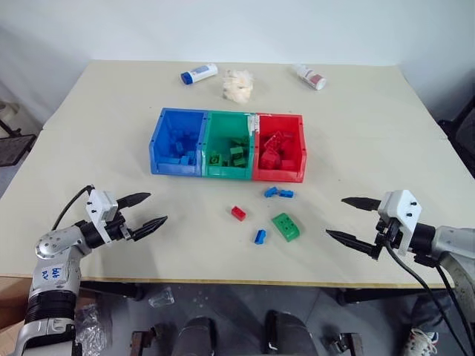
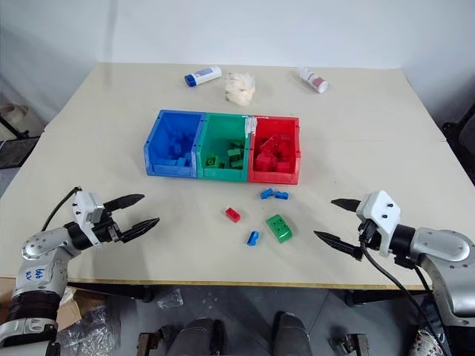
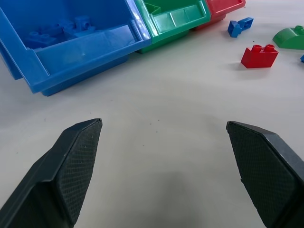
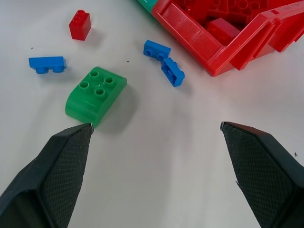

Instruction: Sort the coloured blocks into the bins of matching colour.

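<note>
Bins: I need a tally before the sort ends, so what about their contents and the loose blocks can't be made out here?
- Blue bin: blocks merge with the same-coloured walls in the head views; the left wrist view cuts it at the edge.
- Red bin: pile overlaps, count unclear.
- Pair of blue blocks: too small in the head views to tell touching from apart.

**Occlusions and cut-offs**

Left wrist view: blue bin, green bin and red bin run off the frame edge; green block cropped at the edge. Right wrist view: red bin cropped. Head views: labels on the two white bottles too small to read.
</note>
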`<state>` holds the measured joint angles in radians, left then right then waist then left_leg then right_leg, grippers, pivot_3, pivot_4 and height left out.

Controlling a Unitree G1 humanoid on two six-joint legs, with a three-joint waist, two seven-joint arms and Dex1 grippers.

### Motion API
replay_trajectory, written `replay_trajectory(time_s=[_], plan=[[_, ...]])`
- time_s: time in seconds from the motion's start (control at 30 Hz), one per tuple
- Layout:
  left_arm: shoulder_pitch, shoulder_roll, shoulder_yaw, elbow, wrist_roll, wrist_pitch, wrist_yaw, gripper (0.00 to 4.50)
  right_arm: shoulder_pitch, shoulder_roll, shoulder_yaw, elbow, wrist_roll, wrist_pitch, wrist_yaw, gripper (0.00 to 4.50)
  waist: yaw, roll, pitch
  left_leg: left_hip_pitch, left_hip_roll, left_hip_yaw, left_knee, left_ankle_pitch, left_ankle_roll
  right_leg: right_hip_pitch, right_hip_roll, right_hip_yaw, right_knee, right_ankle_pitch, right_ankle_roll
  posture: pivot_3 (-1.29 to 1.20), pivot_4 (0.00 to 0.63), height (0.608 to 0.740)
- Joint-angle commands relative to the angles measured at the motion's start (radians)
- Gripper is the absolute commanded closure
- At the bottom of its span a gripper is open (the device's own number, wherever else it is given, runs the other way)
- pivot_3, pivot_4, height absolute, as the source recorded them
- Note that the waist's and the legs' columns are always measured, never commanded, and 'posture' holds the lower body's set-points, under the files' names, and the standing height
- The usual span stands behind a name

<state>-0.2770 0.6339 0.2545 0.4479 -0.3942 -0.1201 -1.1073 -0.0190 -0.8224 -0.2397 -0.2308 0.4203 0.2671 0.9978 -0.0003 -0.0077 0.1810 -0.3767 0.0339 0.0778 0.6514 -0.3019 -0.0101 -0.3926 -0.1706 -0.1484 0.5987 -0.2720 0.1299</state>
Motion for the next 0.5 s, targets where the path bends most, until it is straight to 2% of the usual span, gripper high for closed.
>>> replay_trajectory(time_s=[0.03,0.3,0.5], plan=[[-0.011,0.002,-0.002,-0.009,-0.002,0.02,0.008,0.04,-0.036,0.038,0.013,-0.039,0.015,0.003,-0.038,0.0,0.0,0.0,0.0,0.0,0.0,0.0,0.0,0.0,0.0,0.0,0.0,0.0,0.0,0.0,0.0,0.0,0.15,0.74],[-0.024,-0.033,-0.031,-0.047,0.014,0.07,0.067,0.04,-0.017,0.074,0.018,-0.059,0.013,0.077,-0.102,0.0,0.005,0.0,0.0,0.0,0.0,0.0,0.0,0.0,0.0,0.0,0.0,0.0,0.0,0.0,0.0,0.0,0.15,0.74],[-0.054,-0.043,-0.075,-0.036,0.028,0.082,0.056,0.04,0.141,0.011,-0.114,-0.103,0.034,0.128,-0.074,0.0,0.016,0.0,0.0,0.0,0.0,0.0,0.0,0.0,0.001,0.0,0.0,0.0,0.0,0.0,0.0,0.0,0.15,0.74]])
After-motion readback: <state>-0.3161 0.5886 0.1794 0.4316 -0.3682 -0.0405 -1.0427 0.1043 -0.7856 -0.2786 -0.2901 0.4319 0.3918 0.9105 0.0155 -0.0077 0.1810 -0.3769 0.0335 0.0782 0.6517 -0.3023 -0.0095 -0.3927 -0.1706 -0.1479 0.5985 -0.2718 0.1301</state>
